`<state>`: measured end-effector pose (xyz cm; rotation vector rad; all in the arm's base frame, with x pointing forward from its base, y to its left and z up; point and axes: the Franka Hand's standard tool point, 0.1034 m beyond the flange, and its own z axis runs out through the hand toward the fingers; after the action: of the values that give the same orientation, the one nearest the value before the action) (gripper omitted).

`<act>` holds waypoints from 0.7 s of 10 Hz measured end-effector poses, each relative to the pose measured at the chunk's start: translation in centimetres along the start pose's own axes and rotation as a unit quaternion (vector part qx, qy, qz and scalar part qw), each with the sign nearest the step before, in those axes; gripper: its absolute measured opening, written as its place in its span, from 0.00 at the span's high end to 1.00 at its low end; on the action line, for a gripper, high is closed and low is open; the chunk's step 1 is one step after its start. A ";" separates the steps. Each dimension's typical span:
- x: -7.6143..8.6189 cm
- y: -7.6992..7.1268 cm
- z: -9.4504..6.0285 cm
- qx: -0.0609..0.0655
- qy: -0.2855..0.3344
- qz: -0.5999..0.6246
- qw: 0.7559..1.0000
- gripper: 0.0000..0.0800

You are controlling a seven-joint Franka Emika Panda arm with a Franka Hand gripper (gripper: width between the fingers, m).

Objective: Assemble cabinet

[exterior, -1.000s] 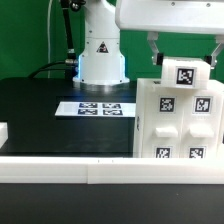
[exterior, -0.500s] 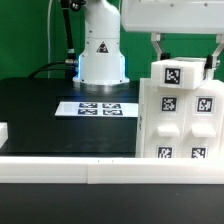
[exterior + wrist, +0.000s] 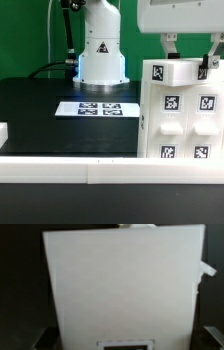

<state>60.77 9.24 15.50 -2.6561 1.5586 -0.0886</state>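
Pinching the white block atop the cabinet — gripper (image 3: 189, 58) jaws clamped on its sides; black-and-white tags, no readable writing.

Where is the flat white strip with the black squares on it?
Find the black table and the white robot base standing at its back. Just in front of that base lies the marker board, flat on the table. Unlike the tall cabinet on the exterior view's right, it is thin and low.

Hand (image 3: 190, 66) and cabinet (image 3: 180, 115) farther toward the exterior view's right than 1 second ago.
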 end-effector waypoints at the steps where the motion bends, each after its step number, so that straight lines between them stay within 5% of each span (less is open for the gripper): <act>1: 0.0 -0.1 0.0 0.004 0.002 0.031 1.000 0.30; 7: -0.3 -0.3 -0.1 0.005 -0.008 0.195 0.981 0.30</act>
<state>60.92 9.66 15.58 -2.2825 2.0298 -0.0544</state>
